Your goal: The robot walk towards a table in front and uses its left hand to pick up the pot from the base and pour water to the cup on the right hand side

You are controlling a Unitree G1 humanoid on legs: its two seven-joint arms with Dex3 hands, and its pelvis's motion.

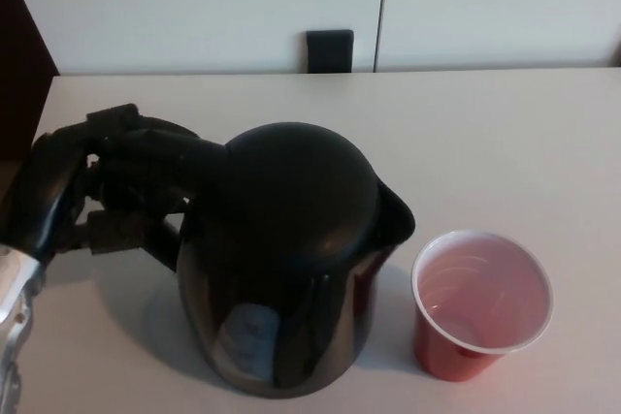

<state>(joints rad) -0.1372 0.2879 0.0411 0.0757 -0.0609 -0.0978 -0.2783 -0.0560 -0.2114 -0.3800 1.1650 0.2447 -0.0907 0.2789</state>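
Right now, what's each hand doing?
Left hand: shut on the pot handle.
Right hand: not in view.

The scene is evenly and fairly brightly lit, soft light from above. The pale table [505,133] looks slightly washed out, with little texture. The black pot [286,259] reads very dark, with a soft bluish reflection low on its front and a faint shadow on the table at lower left. The red cup [480,302] casts only a faint shadow. Edges are mildly soft throughout; the upper left corner is dark
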